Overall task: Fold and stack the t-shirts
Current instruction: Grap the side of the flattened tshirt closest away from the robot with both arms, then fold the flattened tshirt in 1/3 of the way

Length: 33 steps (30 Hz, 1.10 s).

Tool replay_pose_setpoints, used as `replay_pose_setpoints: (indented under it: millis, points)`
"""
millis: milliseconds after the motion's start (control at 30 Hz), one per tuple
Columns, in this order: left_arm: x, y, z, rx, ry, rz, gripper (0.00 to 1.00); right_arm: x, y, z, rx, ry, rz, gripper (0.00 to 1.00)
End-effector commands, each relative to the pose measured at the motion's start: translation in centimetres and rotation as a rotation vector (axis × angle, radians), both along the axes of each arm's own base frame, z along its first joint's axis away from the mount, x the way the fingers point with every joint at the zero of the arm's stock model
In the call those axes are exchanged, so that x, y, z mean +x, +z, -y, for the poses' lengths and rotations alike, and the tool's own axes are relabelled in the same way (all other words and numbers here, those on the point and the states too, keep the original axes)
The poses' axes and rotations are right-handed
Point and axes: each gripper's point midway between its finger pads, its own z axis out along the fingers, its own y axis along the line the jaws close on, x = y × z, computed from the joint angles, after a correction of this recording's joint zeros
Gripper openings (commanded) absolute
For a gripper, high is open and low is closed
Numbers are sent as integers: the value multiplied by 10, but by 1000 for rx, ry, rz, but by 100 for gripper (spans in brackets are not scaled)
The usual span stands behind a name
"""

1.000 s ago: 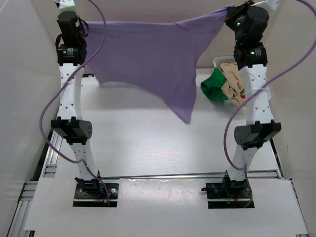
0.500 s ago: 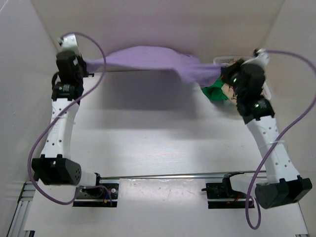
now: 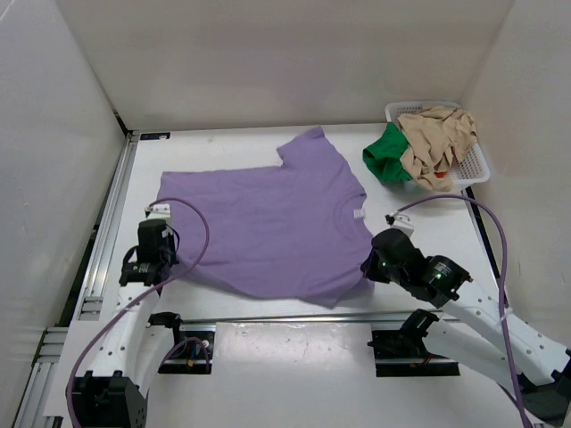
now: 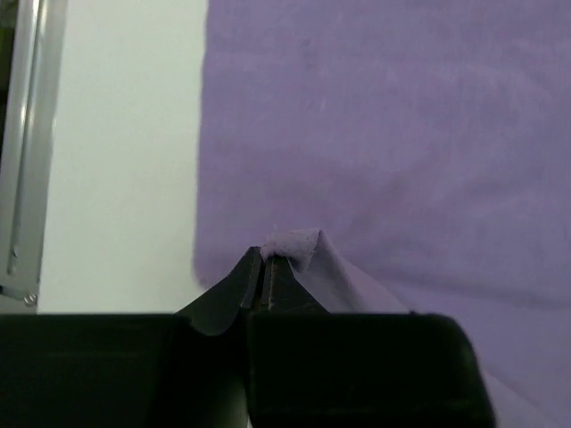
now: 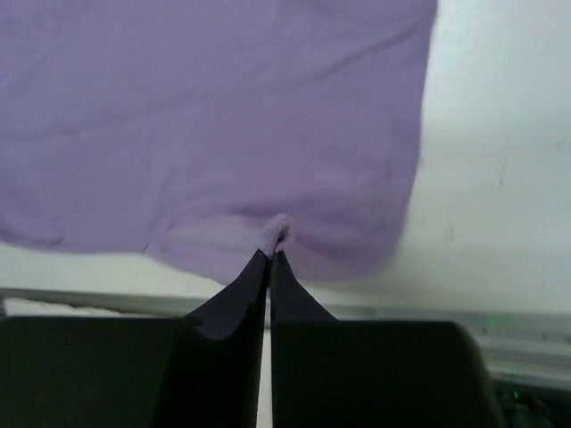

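A lavender purple t-shirt (image 3: 268, 223) lies spread flat across the middle of the table, its collar toward the right and one sleeve toward the back. My left gripper (image 3: 168, 260) is shut on its near left corner; in the left wrist view, a small peak of the purple t-shirt (image 4: 375, 134) sticks up from the left gripper (image 4: 265, 257). My right gripper (image 3: 368, 267) is shut on the near right corner; the right wrist view has a tuft of the purple t-shirt (image 5: 223, 116) pinched in the right gripper (image 5: 270, 252). A tan t-shirt (image 3: 437, 138) and a green t-shirt (image 3: 385, 156) lie bunched at the back right.
A white lattice basket (image 3: 475, 166) stands at the back right corner, the tan and green t-shirts spilling over its left side. A metal rail (image 3: 268, 318) runs along the near edge, another rail (image 3: 107, 232) along the left. White walls close in three sides.
Both arms have come down and back toward the near edge. The purple t-shirt, held stretched in the air at the back a second ago, now lies flat on the table.
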Motion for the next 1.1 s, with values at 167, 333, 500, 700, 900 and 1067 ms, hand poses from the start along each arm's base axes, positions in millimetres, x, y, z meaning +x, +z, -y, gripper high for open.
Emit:
replay_pose_setpoints:
  millis: [167, 333, 500, 700, 900, 1067]
  points:
    - [-60, -38, -9, 33, 38, -144, 10, -29, -20, 9, -124, -41, -95, 0]
    - [-64, -27, -22, 54, 102, -144, 10, -2, -9, 11, -131, -109, 7, 0]
    - [-61, -11, -40, 63, 197, -135, 10, 41, -6, 2, -136, -92, 33, 0]
    - [-56, -3, -52, 69, 259, -94, 10, 95, -8, -16, -199, -15, 68, 0]
    - [-53, -17, -53, 68, 259, -108, 10, 129, -26, -9, -268, -23, 41, 0]
    - [-48, -17, -54, 68, 259, -111, 10, 148, -23, -14, -250, -8, 48, 0]
